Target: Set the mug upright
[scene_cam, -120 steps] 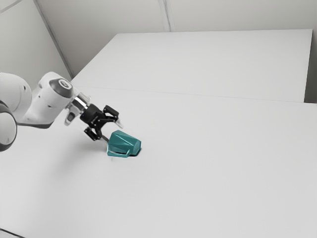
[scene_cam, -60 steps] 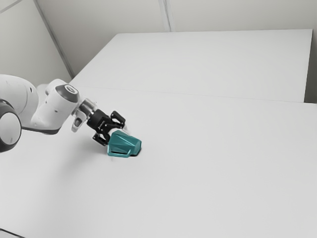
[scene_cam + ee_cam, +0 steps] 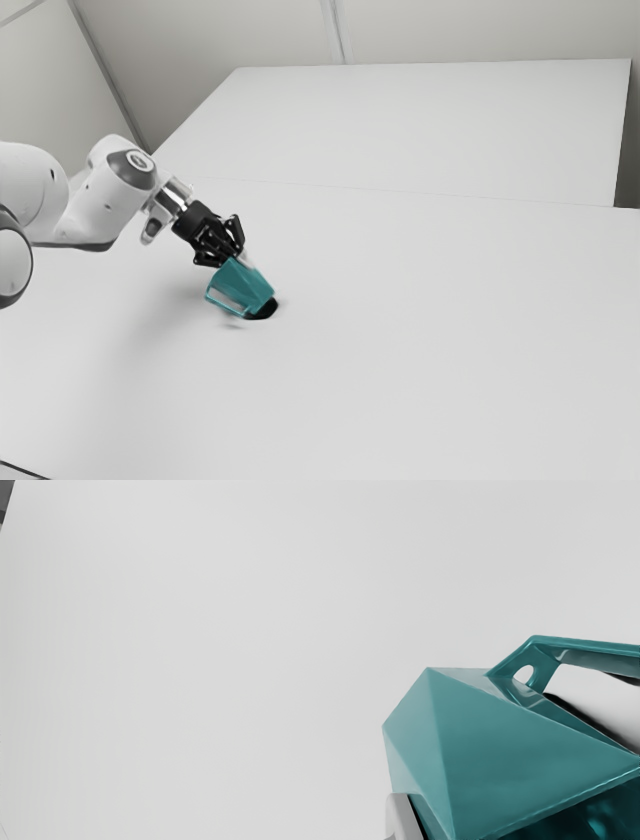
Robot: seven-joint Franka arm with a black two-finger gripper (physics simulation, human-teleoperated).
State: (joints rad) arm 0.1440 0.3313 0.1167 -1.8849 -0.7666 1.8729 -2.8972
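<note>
Mug [image 3: 246, 284] sits just below my gripper [image 3: 240, 260], which has its wall pinched near the rim. It leans, mouth up toward the gripper, long axis slanting down and away to the base, handle [image 3: 590, 647] toward the exterior view's left.

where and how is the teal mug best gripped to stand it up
I'd pinch the mug by the wall at its rim, coming from the mouth end, one finger inside, one outside. It leans with its mouth toward the gripper, and the handle juts from its side, likely clear.
</note>
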